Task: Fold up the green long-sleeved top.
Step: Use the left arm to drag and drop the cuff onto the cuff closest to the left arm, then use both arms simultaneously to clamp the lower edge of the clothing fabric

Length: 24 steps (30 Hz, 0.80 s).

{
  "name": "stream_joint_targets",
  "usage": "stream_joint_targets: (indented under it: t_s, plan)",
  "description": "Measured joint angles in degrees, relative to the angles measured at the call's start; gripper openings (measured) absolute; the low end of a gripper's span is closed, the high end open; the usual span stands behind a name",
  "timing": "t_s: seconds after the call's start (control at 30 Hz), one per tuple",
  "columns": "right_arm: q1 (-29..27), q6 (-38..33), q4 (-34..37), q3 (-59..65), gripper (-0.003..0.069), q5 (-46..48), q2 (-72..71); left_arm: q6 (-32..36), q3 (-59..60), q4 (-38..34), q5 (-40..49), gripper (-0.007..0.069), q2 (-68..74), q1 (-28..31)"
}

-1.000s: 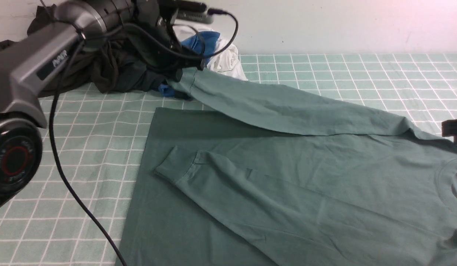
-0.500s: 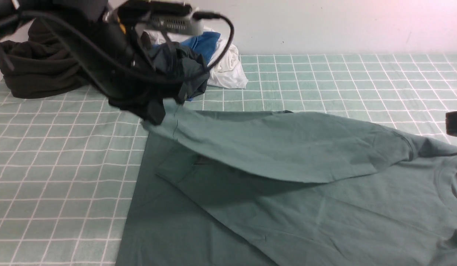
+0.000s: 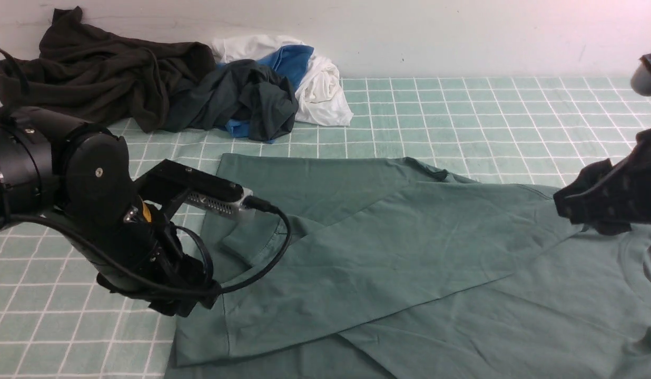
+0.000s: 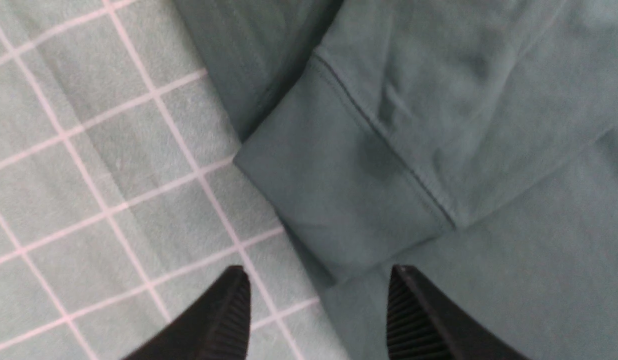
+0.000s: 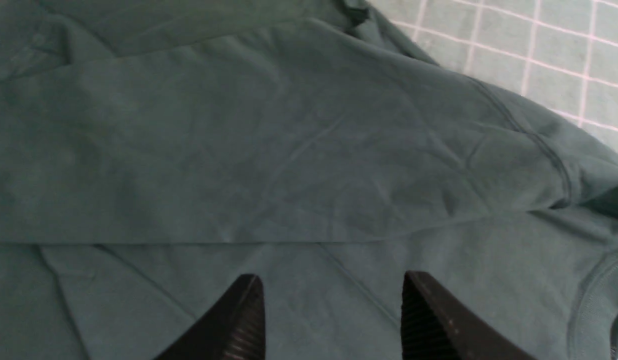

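The green long-sleeved top lies flat on the checked cloth, with both sleeves laid across its body. The upper sleeve runs from the far right shoulder down to a cuff at the near left. That cuff lies just ahead of my left gripper, which is open and holds nothing. In the front view the left gripper sits low at the top's left edge. My right gripper is open over the top's body with nothing in it; it hangs near the shoulder.
A heap of clothes lies at the back left against the wall: a dark olive-black garment, a dark teal-grey one with blue trim and a white one. Green checked cloth covers the table.
My left gripper swung the sleeve from the back of the table forward across the body, came down at the near left, opened and let the cuff go. The right gripper moved inward.
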Motion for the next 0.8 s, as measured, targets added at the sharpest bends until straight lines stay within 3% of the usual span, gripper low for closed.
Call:
stream_joint_targets:
  t_s: [0.1, 0.17, 0.37, 0.53, 0.67, 0.8]
  plan:
    - [3.7, -0.8, 0.0, -0.6, 0.0355, 2.9, -1.1, 1.8, 0.1, 0.7, 4.5, 0.043, -1.2, -1.3]
    - [9.0, -1.3, 0.0, -0.8, 0.0355, 9.1, -2.6, 3.6, 1.3, 0.4, 8.6, 0.0449, -3.7, -6.2]
    - [16.0, -2.1, 0.2, -0.8, 0.0355, 18.7, -3.6, 11.3, 10.6, -0.5, 10.1, 0.0451, -6.1, -18.3]
    - [17.2, -2.4, 0.2, -0.8, 0.0355, 19.1, -3.6, 15.1, 20.6, -0.5, -0.9, 0.0451, -5.1, -23.9]
    - [17.3, -2.5, 0.2, -0.8, 0.0355, 19.2, -3.6, 15.4, 24.6, 0.2, -9.6, 0.0451, -2.8, -24.1]
    - [17.4, -2.9, 0.2, -0.8, 0.0355, 19.2, -3.6, 15.4, 24.8, 0.6, -11.3, 0.0434, -0.7, -24.1]
